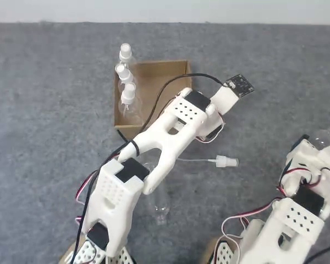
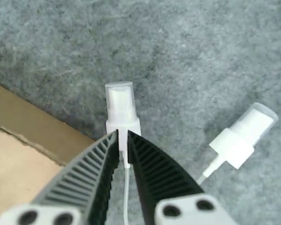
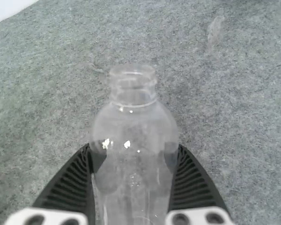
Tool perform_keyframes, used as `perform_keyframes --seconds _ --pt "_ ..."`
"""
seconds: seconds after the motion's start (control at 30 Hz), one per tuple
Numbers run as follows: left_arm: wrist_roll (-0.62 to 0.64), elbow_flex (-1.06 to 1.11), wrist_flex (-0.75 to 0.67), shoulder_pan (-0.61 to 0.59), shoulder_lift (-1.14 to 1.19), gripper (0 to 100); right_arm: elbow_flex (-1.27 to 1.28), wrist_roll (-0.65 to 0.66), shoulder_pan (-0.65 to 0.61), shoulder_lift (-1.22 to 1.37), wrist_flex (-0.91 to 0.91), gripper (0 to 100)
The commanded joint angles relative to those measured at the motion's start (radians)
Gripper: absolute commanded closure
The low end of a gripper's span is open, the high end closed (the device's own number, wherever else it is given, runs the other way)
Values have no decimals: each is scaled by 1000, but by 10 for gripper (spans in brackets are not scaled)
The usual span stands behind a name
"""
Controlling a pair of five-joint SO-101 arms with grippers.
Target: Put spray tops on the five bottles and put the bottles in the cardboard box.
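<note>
Left jaws are shut but empty, just above a spray top (image 2: 123,112) at its collar. Its cap points away from the wrist and its thin dip tube (image 2: 126,187) runs straight back between them. They hang beside the right wall of the cardboard box (image 1: 159,63), and a second spray top (image 1: 226,161) lies loose on the counter (image 1: 44,137) close by.

Right jaws grip an uncapped clear bottle (image 3: 132,112) by its body at the counter's right edge, open neck aimed away from that wrist — well apart from the top under the left jaws.

As I judge it, the move after the grasp turns on bringing the tube's axis in line with that neck. The tube's free end is out of sight past the left jaws, so the top may need turning before it can enter.

Three capped bottles (image 1: 127,93) stand along the box's left wall — one bare bottle (image 1: 161,204) lies toward the counter's near edge, partly under the left arm.
</note>
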Motion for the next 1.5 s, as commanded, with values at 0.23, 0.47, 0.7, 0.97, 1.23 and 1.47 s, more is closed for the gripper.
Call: perform_keyframes --seconds 0.23,0.47,0.7,0.97,1.23,1.47 --pt "14 -50 72 -12 -172 938 -5 -3 -18 -22 -21 992" --pt "14 -48 92 -12 -161 821 -5 -3 -18 -22 -21 992" --pt "52 -53 121 -15 -252 815 -5 -3 -18 -22 -21 992" --pt "48 -48 143 -12 -354 815 -6 -3 -18 -22 -22 992" --pt "18 -24 74 5 -334 815 6 -3 -16 -21 -50 992" --pt "-17 -27 17 -2 -178 815 9 -3 -13 -21 -50 992"
